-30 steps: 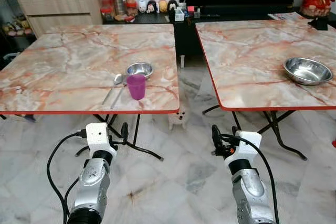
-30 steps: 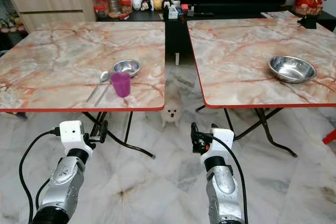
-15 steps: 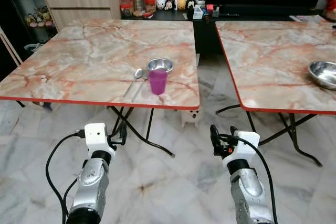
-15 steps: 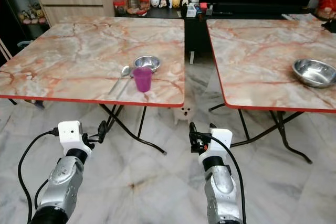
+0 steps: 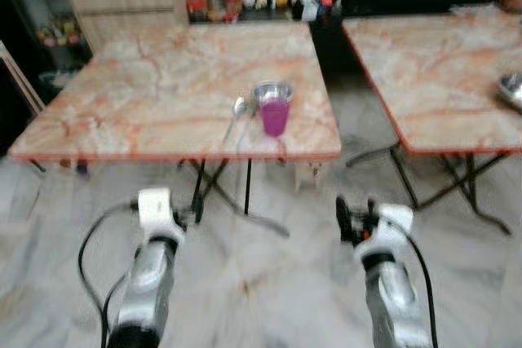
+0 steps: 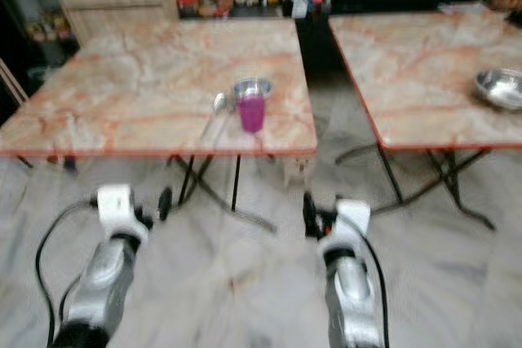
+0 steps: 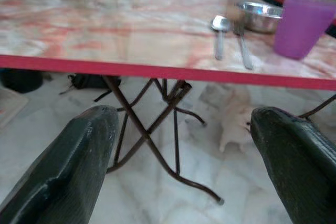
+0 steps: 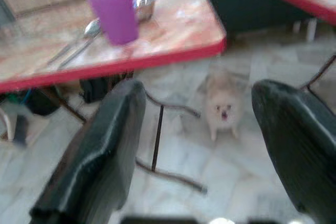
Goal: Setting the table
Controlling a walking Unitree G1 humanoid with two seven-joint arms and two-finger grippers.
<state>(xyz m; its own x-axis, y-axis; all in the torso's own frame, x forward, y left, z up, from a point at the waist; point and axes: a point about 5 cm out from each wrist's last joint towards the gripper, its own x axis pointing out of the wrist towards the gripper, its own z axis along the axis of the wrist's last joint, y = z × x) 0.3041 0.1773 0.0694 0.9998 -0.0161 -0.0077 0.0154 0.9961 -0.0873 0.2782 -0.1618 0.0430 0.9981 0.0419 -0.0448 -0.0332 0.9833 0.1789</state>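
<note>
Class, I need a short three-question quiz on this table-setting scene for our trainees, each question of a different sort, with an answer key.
1. True or false: the purple cup stands on the left table.
2. Which lies beside the cup? A) spoon B) plate C) napkin
3. Fill in: both the left claw and right claw are ____ and hold nothing.

Key: 1 true. 2 A. 3 open.

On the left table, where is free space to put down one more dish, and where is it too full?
The left table is bare across its far side and its whole left half. It is crowded near the front right corner: purple cup, small steel bowl behind it, spoon beside them. Both grippers are open, off the table.
</note>
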